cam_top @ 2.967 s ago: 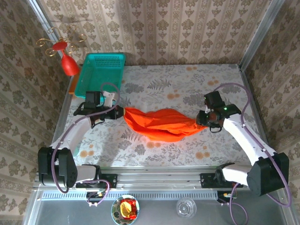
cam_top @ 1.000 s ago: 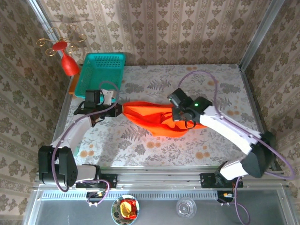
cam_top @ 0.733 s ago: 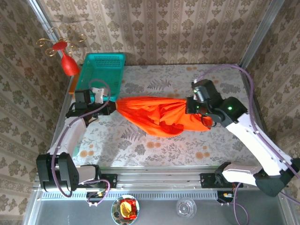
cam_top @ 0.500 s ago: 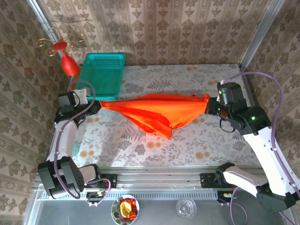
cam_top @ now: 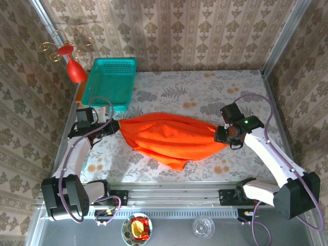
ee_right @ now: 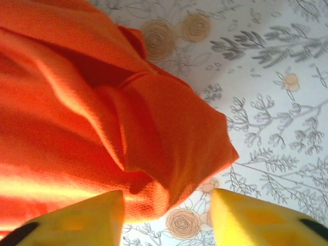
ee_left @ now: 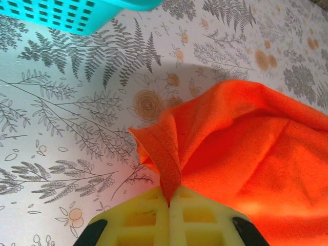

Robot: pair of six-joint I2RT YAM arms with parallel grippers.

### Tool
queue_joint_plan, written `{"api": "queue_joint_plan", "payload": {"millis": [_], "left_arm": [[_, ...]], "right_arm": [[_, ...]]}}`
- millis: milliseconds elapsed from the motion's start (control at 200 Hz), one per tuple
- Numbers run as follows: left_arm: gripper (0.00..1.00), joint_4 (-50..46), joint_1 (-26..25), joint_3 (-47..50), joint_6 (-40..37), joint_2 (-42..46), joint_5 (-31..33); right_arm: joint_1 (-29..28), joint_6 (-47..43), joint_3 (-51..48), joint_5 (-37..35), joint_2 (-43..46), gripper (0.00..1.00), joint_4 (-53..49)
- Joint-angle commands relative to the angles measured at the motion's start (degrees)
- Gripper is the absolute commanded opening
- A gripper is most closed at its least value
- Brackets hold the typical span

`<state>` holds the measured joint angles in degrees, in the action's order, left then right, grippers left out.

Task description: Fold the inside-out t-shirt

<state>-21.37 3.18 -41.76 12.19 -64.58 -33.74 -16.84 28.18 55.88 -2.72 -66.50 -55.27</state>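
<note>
The orange-red inside-out t-shirt (cam_top: 169, 138) lies bunched and stretched left to right across the middle of the flowered table (cam_top: 169, 87). At its left end my left gripper (cam_top: 114, 127) is shut on it. The left wrist view has the yellow fingers (ee_left: 148, 218) pressed together on a folded hem strip of the t-shirt (ee_left: 246, 143). My right gripper (cam_top: 221, 137) is at the shirt's right end. In the right wrist view its jaws (ee_right: 166, 215) stand apart, and a loose corner of the t-shirt (ee_right: 102, 113) rests on the table between them.
A teal basket (cam_top: 110, 79) stands at the back left, close to my left gripper, and its corner (ee_left: 77, 13) is just beyond the shirt's held end. A red ornament with gold curls (cam_top: 76, 72) hangs outside the left rail. Bare tablecloth lies in front of and behind the shirt.
The arms pulled the shirt out wide, then moved back inward, letting it slacken. My right gripper has opened and let go of the shirt's right end; the left stays shut.
</note>
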Motion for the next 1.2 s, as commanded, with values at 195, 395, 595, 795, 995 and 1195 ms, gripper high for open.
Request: {"api": "queue_joint_plan", "payload": {"millis": [195,395,595,795,995,1195], "left_arm": [[0.03,-2.23,-4.70,-0.86,-1.24,1.62,4.90],[0.02,-1.66,-5.97,-0.44,-0.76,2.08,5.29],[0.01,-2.10,-6.32,-0.52,-1.15,2.44,5.44],[0.01,-2.16,-6.59,-0.52,-1.15,2.79,5.53],[0.01,-1.75,-6.68,-0.69,-1.26,2.37,5.53],[0.00,-2.05,-6.65,-3.86,-1.79,2.35,5.74]], "right_arm": [[-5.40,-7.40,10.92,4.24,-10.86,0.55,3.88],[-8.03,-12.28,20.75,-0.88,-25.37,0.57,3.73],[-8.05,-18.21,31.97,-6.64,-40.93,0.58,1.29],[-7.90,-21.23,39.74,-9.24,-53.86,0.59,0.02],[-7.33,-21.24,43.07,-8.89,-58.79,0.39,0.16],[-6.28,-20.89,45.47,-12.57,-52.73,0.00,-0.49]]}}
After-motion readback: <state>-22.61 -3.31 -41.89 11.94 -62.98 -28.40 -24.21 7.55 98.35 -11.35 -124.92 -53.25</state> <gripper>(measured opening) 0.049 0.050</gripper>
